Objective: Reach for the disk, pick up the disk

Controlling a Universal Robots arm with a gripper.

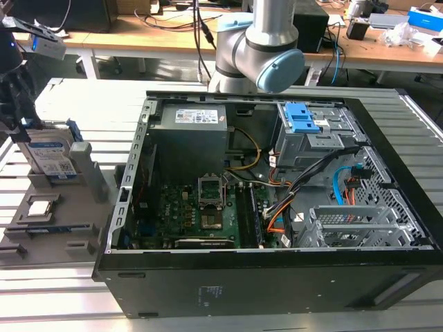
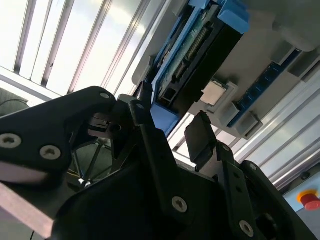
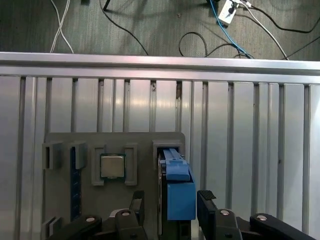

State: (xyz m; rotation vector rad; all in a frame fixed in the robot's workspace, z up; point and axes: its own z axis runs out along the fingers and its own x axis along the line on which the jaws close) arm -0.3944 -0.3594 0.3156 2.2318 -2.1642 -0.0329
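Observation:
The disk (image 1: 50,155) stands on edge in a slot of the grey holder (image 1: 82,181) at the exterior view's left; it is silver with a white and blue label. My gripper (image 1: 18,123) hangs just above it. In the first wrist view the disk (image 3: 178,192) is seen edge-on with its blue side bracket, and my gripper (image 3: 171,207) is open, one black finger (image 3: 137,205) on each side of it. In the second wrist view the disk (image 2: 197,55) lies just past the gripper (image 2: 172,127), which has not shut on it.
A square processor chip (image 3: 112,166) sits in the holder beside the disk. An open computer case (image 1: 277,180) takes up the middle of the slatted metal table (image 1: 83,104). The arm's base (image 1: 256,41) rises behind the case. A red button (image 2: 310,199) sits low beside the table.

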